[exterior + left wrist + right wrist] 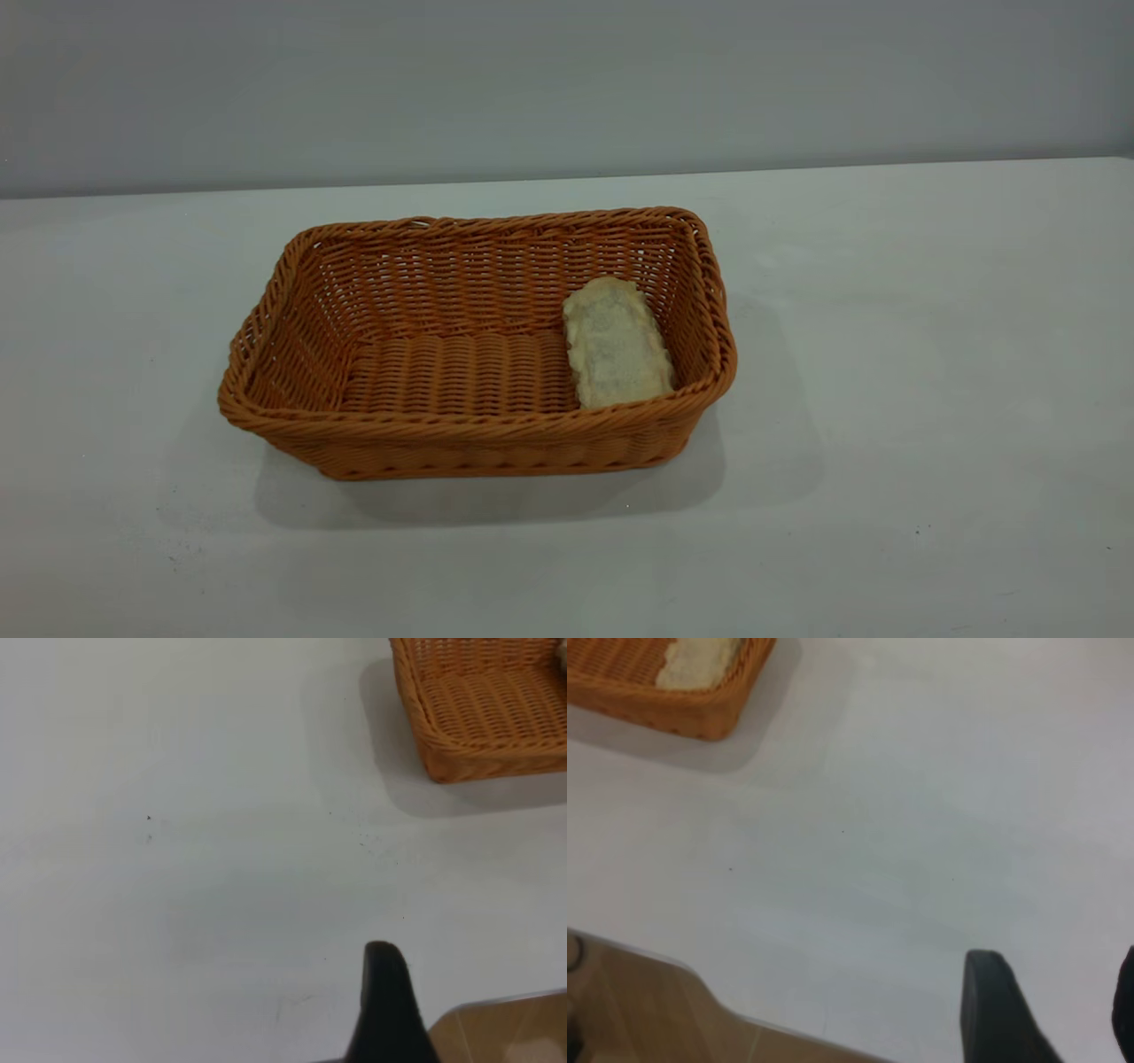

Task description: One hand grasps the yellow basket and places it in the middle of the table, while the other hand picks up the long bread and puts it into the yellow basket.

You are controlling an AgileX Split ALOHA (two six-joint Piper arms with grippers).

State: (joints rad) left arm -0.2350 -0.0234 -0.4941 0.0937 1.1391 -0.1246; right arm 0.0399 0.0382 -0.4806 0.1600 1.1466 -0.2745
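Left gripper (387,1010): black, one finger in sight in the left wrist view, high over the near part of the table by its near edge, well apart from the basket; whether apart or together, cannot tell.
Right gripper (1050,1010): black, one dark finger (992,1010) plain in the right wrist view and a sliver of another at the frame's side, a bare gap of table between them, so seemingly spread apart, though little of the second finger shows; near the table's near edge, well apart from the basket, gripping nothing.
Table (930,399): wide, flat, white top with faint dark specks; wood-coloured floor showing past its near edge in both wrist views.
Basket (372,292): large rectangular wicker basket, orange-tan woven strands, braided rim, flared sides; upright about midway between near and far edges, somewhat toward the left edge from centre; shadow cast on the table toward the near edge and right.
Bread (616,344): small oblong roll, pale cream side up, lying inside the basket at its right end, leaning against the right wall, long axis running near to far; touched by neither gripper.
Far edge: straight line of tabletop against a plain grey wall (567,80).
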